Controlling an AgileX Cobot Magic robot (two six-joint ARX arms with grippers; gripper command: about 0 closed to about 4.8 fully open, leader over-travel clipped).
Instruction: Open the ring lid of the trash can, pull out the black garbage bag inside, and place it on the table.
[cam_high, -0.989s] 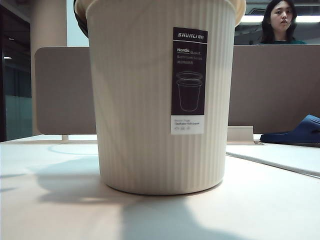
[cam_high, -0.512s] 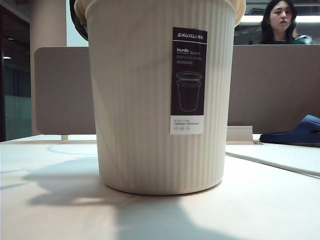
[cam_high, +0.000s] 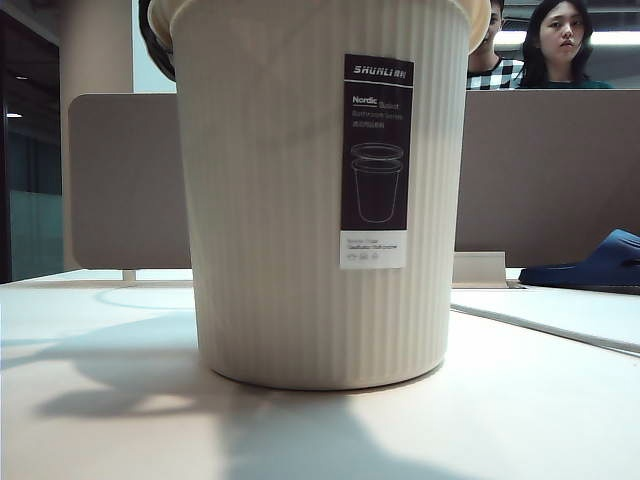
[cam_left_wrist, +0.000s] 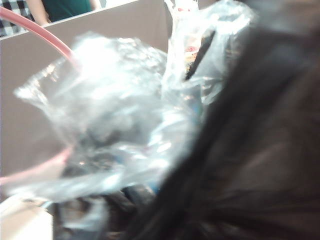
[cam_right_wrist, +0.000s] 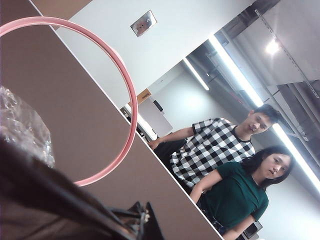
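— Where's the bag?
— The black garbage bag (cam_left_wrist: 250, 150), with clear film (cam_left_wrist: 115, 110) bunched on top, sits in the trash can (cam_high: 290, 200) on the table (cam_high: 120, 430).
— And the ring lid (cam_right_wrist: 122, 80)?
— Lifted above the can, hoop upright beside the film.
— Grippers?
— Left gripper is up against the film, fingers hidden; can't tell. Right gripper is pressed together, by the hoop.

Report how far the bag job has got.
Done: the ring lid looks raised, seen against the partition in the right wrist view, and the right gripper itself is partly visible. In hand: the left wrist view is pressed up against clear plastic film and the black garbage bag. Left: the bag is not yet on the table beside the trash can.
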